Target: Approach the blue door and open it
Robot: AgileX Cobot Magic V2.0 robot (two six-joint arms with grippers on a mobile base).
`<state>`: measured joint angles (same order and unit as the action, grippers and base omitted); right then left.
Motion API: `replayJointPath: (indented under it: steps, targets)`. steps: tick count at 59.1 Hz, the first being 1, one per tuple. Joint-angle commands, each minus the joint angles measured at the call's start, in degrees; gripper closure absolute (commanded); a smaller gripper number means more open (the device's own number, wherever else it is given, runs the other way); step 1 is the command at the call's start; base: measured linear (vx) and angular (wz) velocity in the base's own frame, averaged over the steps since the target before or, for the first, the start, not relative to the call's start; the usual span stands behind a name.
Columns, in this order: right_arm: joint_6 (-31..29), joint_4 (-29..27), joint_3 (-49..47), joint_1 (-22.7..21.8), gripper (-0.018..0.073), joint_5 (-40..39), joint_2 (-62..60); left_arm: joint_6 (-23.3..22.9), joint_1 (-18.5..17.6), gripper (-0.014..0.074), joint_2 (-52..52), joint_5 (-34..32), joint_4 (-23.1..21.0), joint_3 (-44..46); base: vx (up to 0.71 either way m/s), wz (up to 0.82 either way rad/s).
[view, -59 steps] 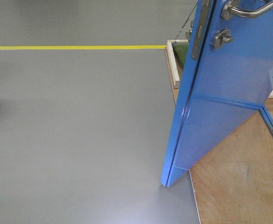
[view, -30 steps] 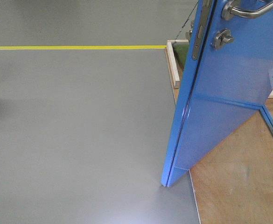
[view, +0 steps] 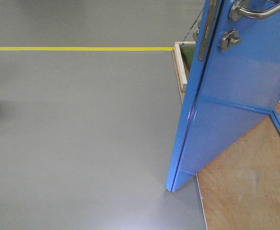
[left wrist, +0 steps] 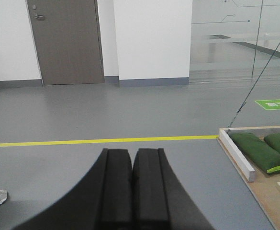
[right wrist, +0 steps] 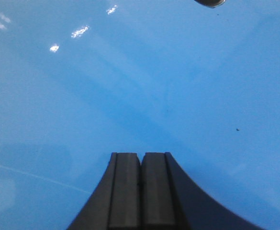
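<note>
Left gripper (left wrist: 132, 158): fingers (left wrist: 116, 191) pressed flat together, no gap, nothing between them. It points out over the grey floor (left wrist: 130, 115), not at the door. Right gripper (right wrist: 140, 160): same, pads closed against each other, empty, tips just in front of the blue door (right wrist: 130, 72); can't tell if they touch the panel. The glossy blue fills the whole right wrist view, with a silver metal bit (right wrist: 210, 2) cut off at the top edge. In the front view the blue door (view: 235, 96) stands ajar at right, edge toward the camera, bottom corner on the seam between the grey floor (view: 82, 134) and the plywood platform (view: 245, 191). Lever handle (view: 257, 8) at top, round lock (view: 228, 39) just below it, latch plate (view: 203, 40) on the door edge. Yellow floor line (view: 77, 48) runs up to the white wooden frame (view: 178, 57). The left wrist view shows green sandbags (left wrist: 259, 149) inside that frame, a taut cable (left wrist: 259, 72), and a grey door (left wrist: 65, 40) in the far wall.
</note>
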<state>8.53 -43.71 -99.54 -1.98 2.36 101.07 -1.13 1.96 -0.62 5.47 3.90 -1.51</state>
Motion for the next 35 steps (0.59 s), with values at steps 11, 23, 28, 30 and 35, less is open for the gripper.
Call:
replayJointPath:
  steps: [11,23,28,30,35]
  targets:
    - [-0.67,0.14,-1.92,0.64,0.0561,-1.65,-2.52,-0.37,-0.23,0.0524,-0.81,-4.77,-0.10,1.54,0.04,0.05]
    - [-0.67,0.14,-1.92,0.64,0.0561,-1.65,-2.52,-0.37,-0.23,0.0524,-0.81,-4.77,-0.10,1.54,0.05,0.07]
    - [-0.67,0.14,-1.92,0.64,0.0561,-1.65,-2.52,-0.37,-0.23,0.0524,-0.81,-4.77,-0.10,1.54,0.06,0.08]
    - [-0.67,0.14,-1.92,0.64,0.0561,-1.65,-2.52,-0.37,-0.23,0.0524,-0.81,-4.77,-0.10,1.54,0.06,0.08]
    - [-0.67,0.14,-1.92,0.64,0.0561,-1.65,-2.52,-0.37,-0.23,0.0524,-0.81,-4.77,-0.10,1.54,0.07,0.07]
